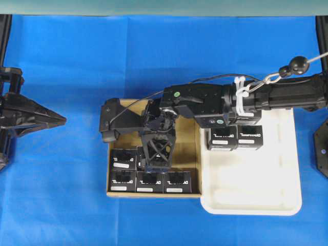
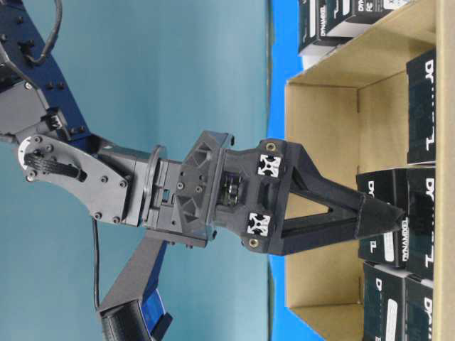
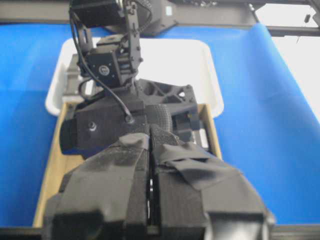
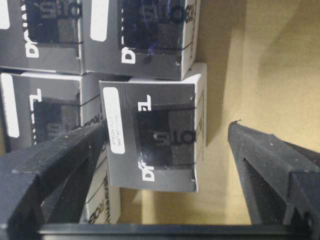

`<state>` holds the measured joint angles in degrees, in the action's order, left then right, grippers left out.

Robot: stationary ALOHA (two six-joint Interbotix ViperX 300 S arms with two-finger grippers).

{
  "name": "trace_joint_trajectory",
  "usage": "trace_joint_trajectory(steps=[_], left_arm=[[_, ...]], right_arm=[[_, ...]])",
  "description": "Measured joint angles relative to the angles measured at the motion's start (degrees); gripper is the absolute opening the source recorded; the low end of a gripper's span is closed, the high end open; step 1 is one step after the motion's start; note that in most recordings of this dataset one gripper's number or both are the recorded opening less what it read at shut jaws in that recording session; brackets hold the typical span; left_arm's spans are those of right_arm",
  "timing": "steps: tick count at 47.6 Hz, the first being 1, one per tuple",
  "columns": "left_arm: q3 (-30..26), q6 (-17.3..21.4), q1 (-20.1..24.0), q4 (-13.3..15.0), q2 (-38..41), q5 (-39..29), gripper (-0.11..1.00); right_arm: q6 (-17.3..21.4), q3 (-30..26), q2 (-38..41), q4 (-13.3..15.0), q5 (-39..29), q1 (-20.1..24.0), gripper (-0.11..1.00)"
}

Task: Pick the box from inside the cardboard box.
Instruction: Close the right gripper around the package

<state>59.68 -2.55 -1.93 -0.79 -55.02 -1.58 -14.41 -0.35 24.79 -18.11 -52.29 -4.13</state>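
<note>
So the right arm's black gripper is reaching across from the right and pointing down into the big plain brown cardboard box, and its jaws are spread wide with one small black cube-like box with white lettering and a white label strip sitting in the gap between them. In the right wrist view one finger is on the left of that box, right up against it or nearly, and the other finger is on the right with bare cardboard floor between it and the box, so nothing is pinched. That box sits a bit crooked next to its neighbours in the near half of the carton; from overhead there's a row of three black boxes along the near wall and another one just behind on the left. The far half of the carton is bare. Just right of the carton is a white plastic tray with at least three more black boxes at its far end, partly under the arm. The left arm's gripper is parked well off to the left over the blue cloth, fingers pressed together, holding nothing
</note>
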Motion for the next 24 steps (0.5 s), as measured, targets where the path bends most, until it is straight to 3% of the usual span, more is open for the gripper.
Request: trace_joint_trajectory(steps=[24], left_arm=[[0.0,0.0,0.0,0.0,0.1,0.0,-0.03]], right_arm=[[-0.1,1.8,0.4,1.1,3.2,-1.3,0.98]])
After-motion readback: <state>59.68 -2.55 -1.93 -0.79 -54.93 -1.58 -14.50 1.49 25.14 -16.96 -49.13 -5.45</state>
